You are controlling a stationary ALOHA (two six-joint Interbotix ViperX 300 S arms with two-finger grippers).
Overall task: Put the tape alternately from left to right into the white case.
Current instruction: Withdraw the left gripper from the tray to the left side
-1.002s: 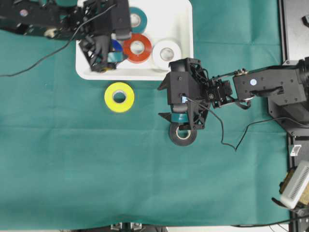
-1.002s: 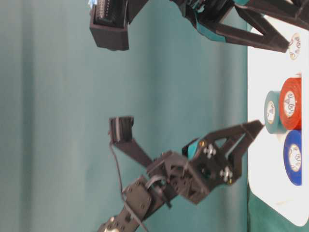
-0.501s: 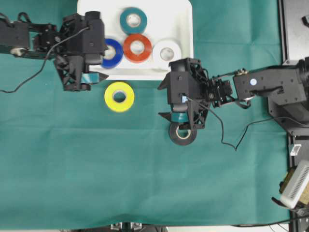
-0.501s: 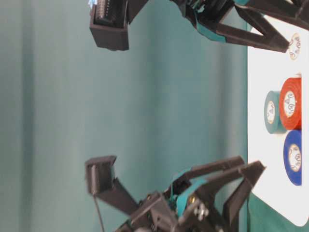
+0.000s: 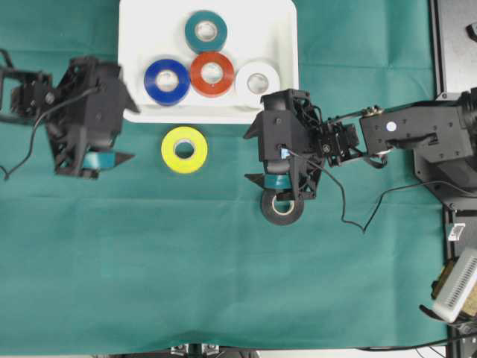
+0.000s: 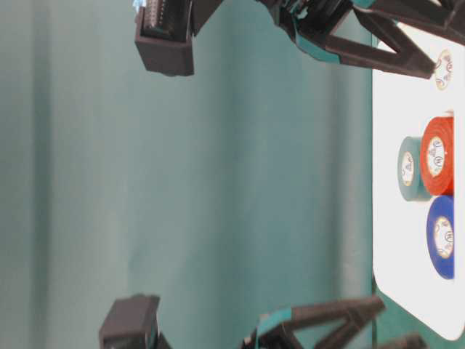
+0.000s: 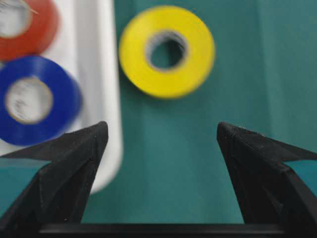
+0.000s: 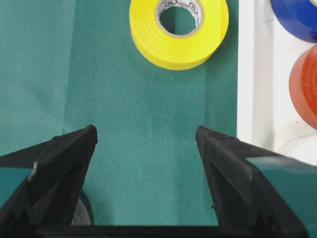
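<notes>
Left gripper [image 5: 112, 159] withdrawn from large shallow white plastic case [image 5: 287, 45] to left-centre, jaws wide, empty. Four rolls in case, upper centre. Right gripper [image 5: 277, 186] wide above glossy black tape roll [image 5: 282, 208]: descend straddling roll, close squarely. Glossy yellow tape roll [image 5: 184, 149] on cloth below case.

Both arms matte black, blocky housings with exposed screws. Left gripper [image 5: 100, 158] and right gripper [image 5: 287, 186]: black wedge fingers, teal pads. Thin black cables trail loose.
</notes>
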